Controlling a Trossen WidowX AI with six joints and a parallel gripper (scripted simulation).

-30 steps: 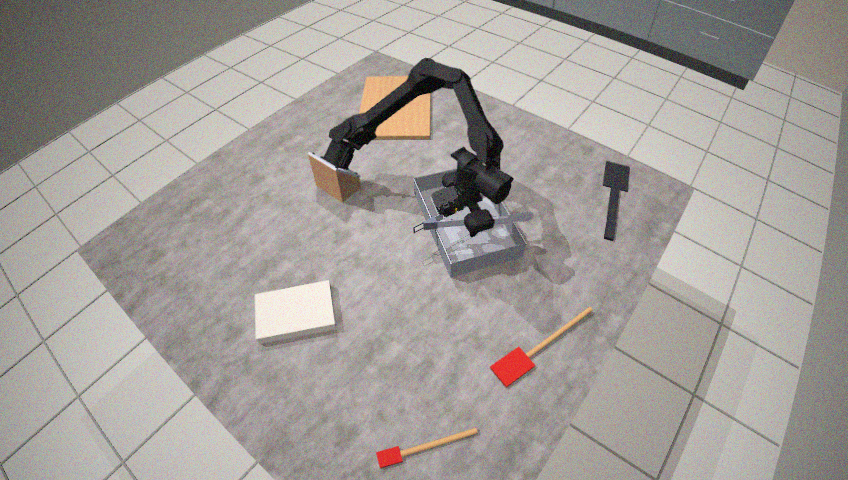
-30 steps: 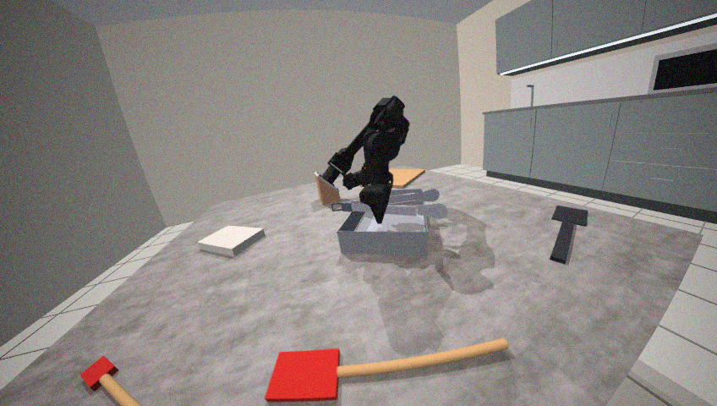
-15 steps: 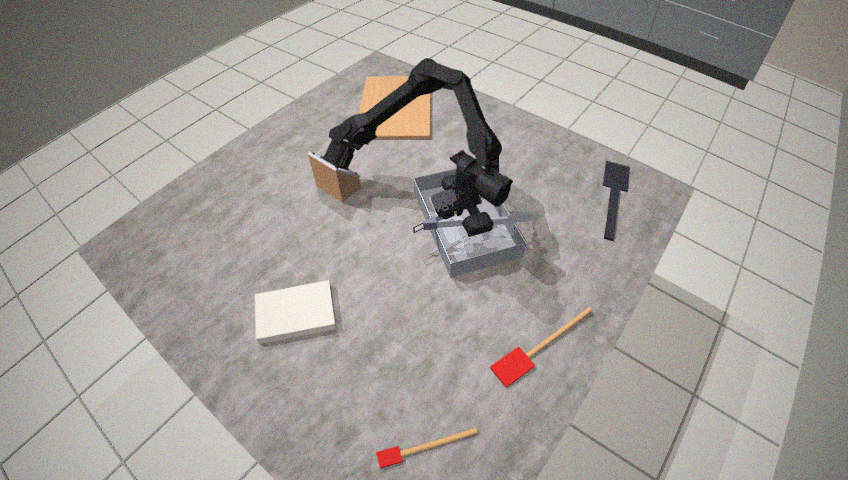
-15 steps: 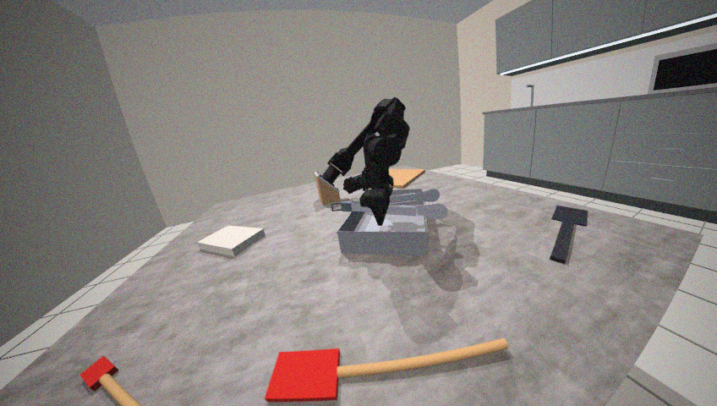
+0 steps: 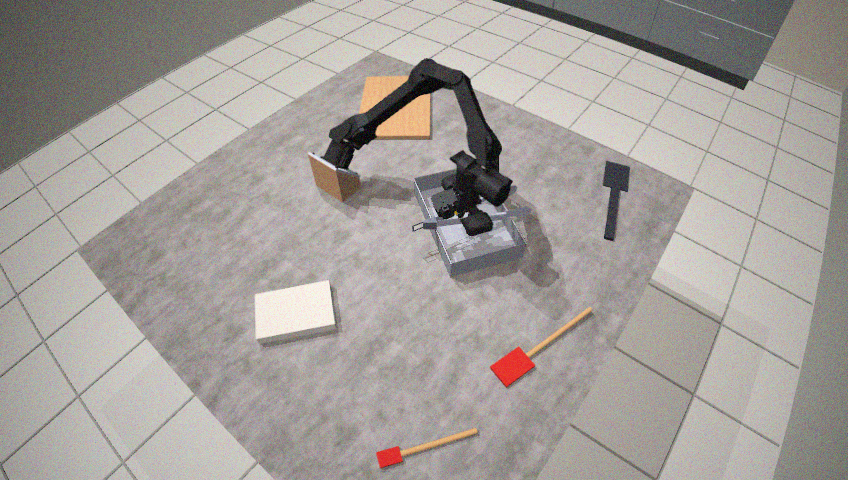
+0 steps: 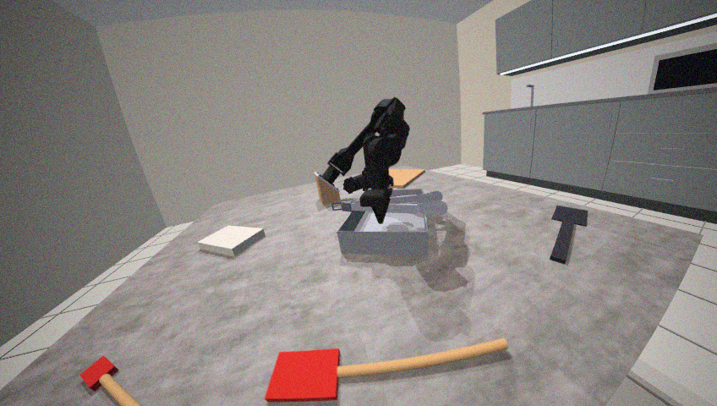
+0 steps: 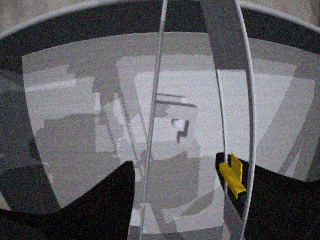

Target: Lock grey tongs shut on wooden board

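Observation:
The grey tongs (image 5: 431, 225) (image 6: 347, 205) (image 7: 227, 50) lie across the roasting tin (image 5: 484, 261) (image 6: 382, 244), with the hinge end over its left rim and the two rounded tips past its right rim, still apart. My gripper (image 5: 461, 215) (image 7: 175, 164) reaches down into the tin, partly closed, with one finger outside each arm of the tongs and apparently against them. A small yellow piece (image 7: 232, 177) shows at the right arm in the wrist view. The black fingers hide much of the arms in the top and exterior views. The wooden board (image 5: 413, 121) (image 6: 405, 177) lies behind, with nothing on it.
A brown upright panel (image 5: 333, 178) (image 6: 326, 193) stands at the arm's base. A cream block (image 5: 294, 310) (image 6: 231, 237) lies front left. A dark flat tool (image 5: 612, 205) (image 6: 564, 233) lies right. Two red-headed tools (image 5: 512, 366) (image 5: 389, 456) lie in front.

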